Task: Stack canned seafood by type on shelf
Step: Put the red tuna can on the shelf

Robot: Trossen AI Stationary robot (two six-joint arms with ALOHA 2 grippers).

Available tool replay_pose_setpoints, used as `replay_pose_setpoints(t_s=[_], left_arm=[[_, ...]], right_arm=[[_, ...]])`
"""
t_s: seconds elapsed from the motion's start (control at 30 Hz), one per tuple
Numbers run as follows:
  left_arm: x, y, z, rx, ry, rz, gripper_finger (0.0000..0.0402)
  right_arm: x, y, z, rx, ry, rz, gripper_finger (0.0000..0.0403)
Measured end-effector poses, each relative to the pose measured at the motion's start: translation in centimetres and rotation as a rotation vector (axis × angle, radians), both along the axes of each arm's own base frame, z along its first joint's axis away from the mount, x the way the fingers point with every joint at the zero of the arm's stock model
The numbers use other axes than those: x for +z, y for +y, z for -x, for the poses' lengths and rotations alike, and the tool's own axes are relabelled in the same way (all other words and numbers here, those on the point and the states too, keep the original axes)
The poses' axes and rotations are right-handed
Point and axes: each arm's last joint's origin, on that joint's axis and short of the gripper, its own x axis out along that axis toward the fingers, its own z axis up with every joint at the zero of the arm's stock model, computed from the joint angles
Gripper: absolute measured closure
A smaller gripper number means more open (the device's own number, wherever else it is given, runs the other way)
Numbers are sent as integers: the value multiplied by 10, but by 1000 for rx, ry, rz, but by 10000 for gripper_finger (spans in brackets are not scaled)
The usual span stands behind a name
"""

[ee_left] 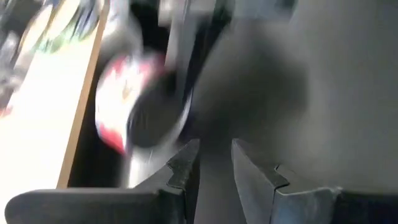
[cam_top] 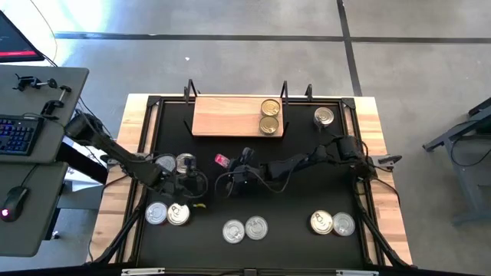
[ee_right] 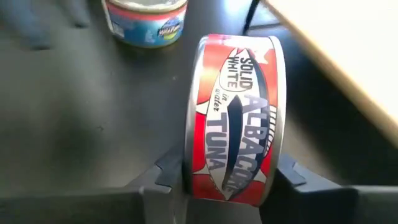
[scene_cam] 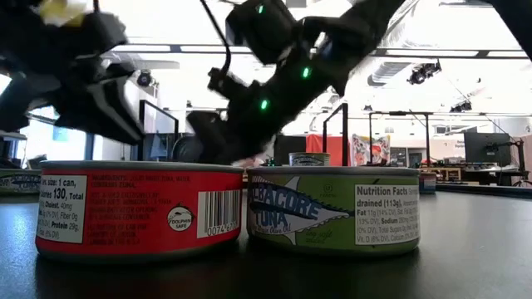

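The shelf (cam_top: pixel 230 116) is a light wooden board at the far middle of the black mat, with two gold-lidded tins (cam_top: pixel 270 116) on its right end. More canned seafood lies on the mat in pairs: far left (cam_top: pixel 175 162), near left (cam_top: pixel 167 214), near middle (cam_top: pixel 245 228), near right (cam_top: pixel 332 223), and one tin (cam_top: pixel 324 116) right of the shelf. My right gripper (cam_top: pixel 228 164) is shut on a red albacore tin (ee_right: pixel 233 118) at mid-mat. My left gripper (cam_top: pixel 192 184) hovers just left of it, its fingers (ee_left: pixel 186 165) a narrow gap apart with nothing between them. My right gripper pinches the red tin between its two fingers, one on each flat end (ee_right: pixel 186 155), so the tin stands on edge with its label wall toward the wrist. The fingers come slanting down from the table's right side. Whether the tin is clear of the mat, I cannot tell.
A blue-and-white tin (ee_right: pixel 146 22) stands just beyond the held one. In the low view a red tin (scene_cam: pixel 137 208) and a green tin (scene_cam: pixel 332 208) sit side by side up front. A metal frame (cam_top: pixel 282 93) rises at the shelf's ends. A desk with a keyboard (cam_top: pixel 19 134) stands left.
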Motion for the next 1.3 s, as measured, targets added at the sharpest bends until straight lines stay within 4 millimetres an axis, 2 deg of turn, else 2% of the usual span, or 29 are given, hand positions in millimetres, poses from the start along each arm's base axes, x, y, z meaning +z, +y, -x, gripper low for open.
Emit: replay_pose_setpoints(t_s=[0.2,0.3,0.4,0.47,0.6,0.8,0.93,1.13,1.3], left_arm=[[-9,1,17,174,-68,62,317],[-14,1,19,203,-124,82,317],[-17,1,18,219,-189,95,317],[-17,0,16,215,-231,106,317],[-16,-1,13,190,-257,93,317],[-15,-2,13,179,-257,83,317],[-15,-2,12,180,-262,84,317],[-15,-2,12,183,-266,83,317],[-15,-2,12,183,-266,83,317]], right_arm=[[69,-5,10,-138,121,240,286],[101,-22,6,-151,230,348,286],[119,-45,-4,-131,310,396,286],[115,-61,-11,-116,402,435,286],[87,-87,-21,-86,576,480,286],[56,-114,-19,-110,720,510,286],[54,-123,-16,-113,715,444,278],[51,-130,-14,-73,687,315,207],[50,-131,-13,-50,688,290,194]])
